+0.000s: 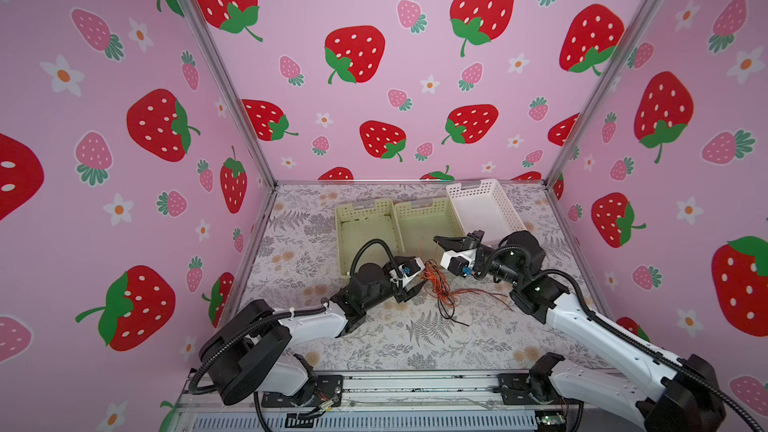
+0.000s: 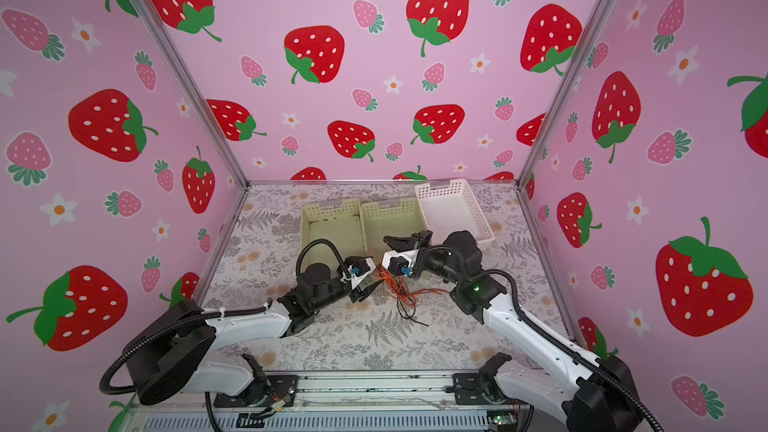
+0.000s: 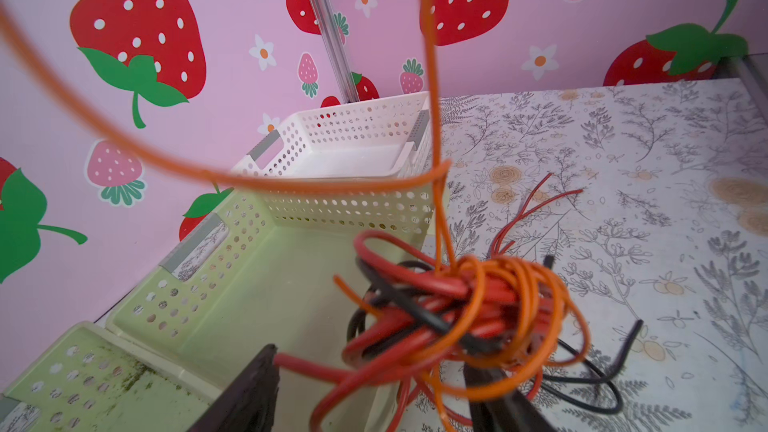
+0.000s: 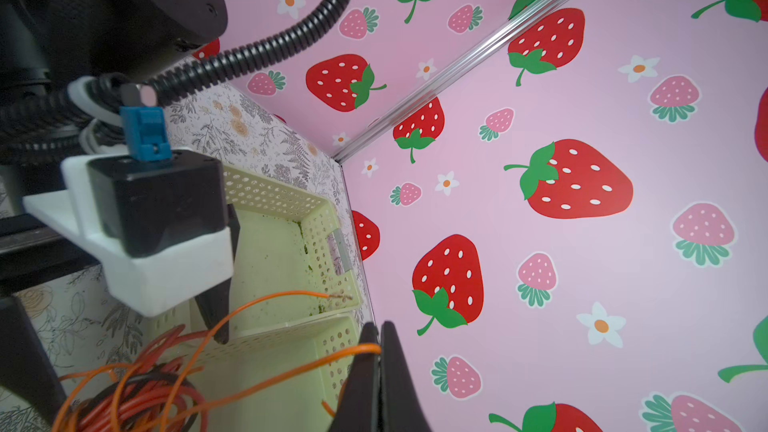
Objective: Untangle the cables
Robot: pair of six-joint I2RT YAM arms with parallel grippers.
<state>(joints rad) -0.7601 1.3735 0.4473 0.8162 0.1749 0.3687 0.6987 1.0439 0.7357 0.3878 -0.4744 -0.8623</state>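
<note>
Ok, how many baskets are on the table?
3. Pale green basket at the back, second green basket right beside it, white basket right of both. None seems hidden.

Arms reach inward, hands close together; left hand (image 1: 419,286) fingers spread, right hand (image 1: 437,239) fingers pressed together.

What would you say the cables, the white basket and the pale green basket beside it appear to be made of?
The cables: probably wire in smooth plastic or rubbery insulation, judging by the slight sheen and soft loops. The white basket and pale green basket: likely moulded plastic, matt, with thin rigid walls and regular holes.
</note>
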